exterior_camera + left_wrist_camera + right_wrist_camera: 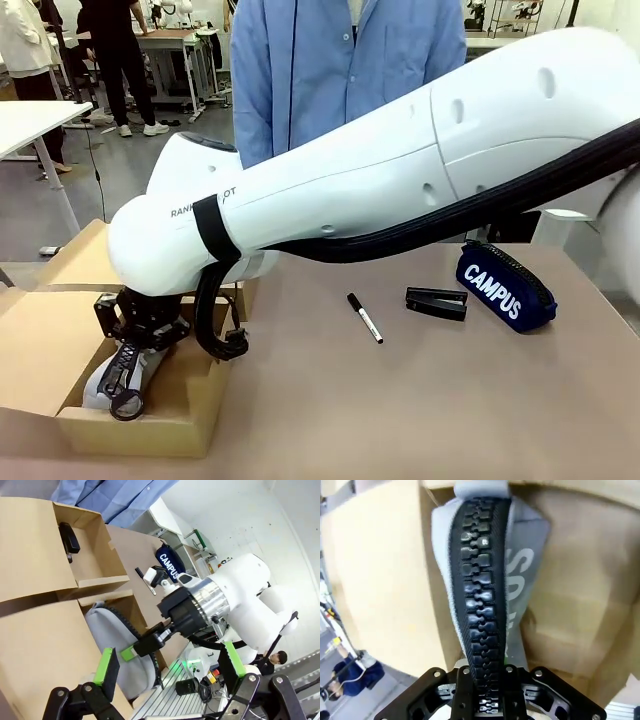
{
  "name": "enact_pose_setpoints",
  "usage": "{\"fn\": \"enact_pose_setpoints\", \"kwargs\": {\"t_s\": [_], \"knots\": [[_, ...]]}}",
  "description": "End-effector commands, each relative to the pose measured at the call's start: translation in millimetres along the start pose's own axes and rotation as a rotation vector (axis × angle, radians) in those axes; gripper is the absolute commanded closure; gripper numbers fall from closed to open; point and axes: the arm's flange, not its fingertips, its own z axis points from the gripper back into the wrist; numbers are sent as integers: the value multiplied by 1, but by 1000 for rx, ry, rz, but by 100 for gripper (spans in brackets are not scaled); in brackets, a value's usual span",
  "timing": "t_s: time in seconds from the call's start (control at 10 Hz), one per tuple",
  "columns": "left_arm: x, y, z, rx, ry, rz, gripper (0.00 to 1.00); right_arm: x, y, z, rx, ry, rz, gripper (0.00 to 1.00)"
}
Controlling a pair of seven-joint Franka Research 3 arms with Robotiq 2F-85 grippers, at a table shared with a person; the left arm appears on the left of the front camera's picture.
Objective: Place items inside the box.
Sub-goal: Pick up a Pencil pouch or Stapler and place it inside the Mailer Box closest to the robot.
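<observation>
Grey zip pouch (110,385): down in the near compartment of the cardboard box (40,350), on a slant, black zip uppermost. Lower end on the box floor or just above it; cannot tell which. Pinched across the zip line by the right gripper (135,340), narrow and tight on the fabric, plainest in the right wrist view.

In the far compartment, one black stapler (69,537). Out on the table (400,400), well apart from the box: marker (365,318), second stapler (436,302), navy CAMPUS pouch (505,285). Close by and facing the box, the left gripper (169,661), spread wide with nothing between the green pads (107,664).

Likely trouble from here, by judgement:
- Letting go with the pouch aslant, hence a flop against a box wall or over the low front edge.
- Lifting out with zip or fabric caught on a pad, hence dragging the pouch back up.
- Brushing the light cardboard with the black cable loop (225,345) hanging just beside the box wall, hence shoving the box.
- Crowding of the two claws over one compartment, hence a knock between arms.
</observation>
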Motion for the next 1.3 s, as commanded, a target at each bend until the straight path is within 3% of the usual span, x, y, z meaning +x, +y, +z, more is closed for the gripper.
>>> {"fn": "enact_pose_setpoints", "kwargs": {"t_s": [0.0,0.7,0.8,0.9,1.0,1.2], "knots": [[1,-1,-1,-17,-17,-23,0,12,11,-9,-40,15,-45,92],[1,-1,-1,-17,-17,-23,0,21,5,-18,-70,65,-51,92],[1,-1,-1,-17,-17,-23,0,21,4,-18,-66,72,-52,53],[1,-1,-1,-17,-17,-23,0,22,3,-17,-73,77,-43,34],[1,-1,-1,-17,-17,-23,0,22,2,-17,-70,81,-39,0],[1,-1,-1,-17,-17,-23,0,23,2,-17,-58,97,-29,0]]}}
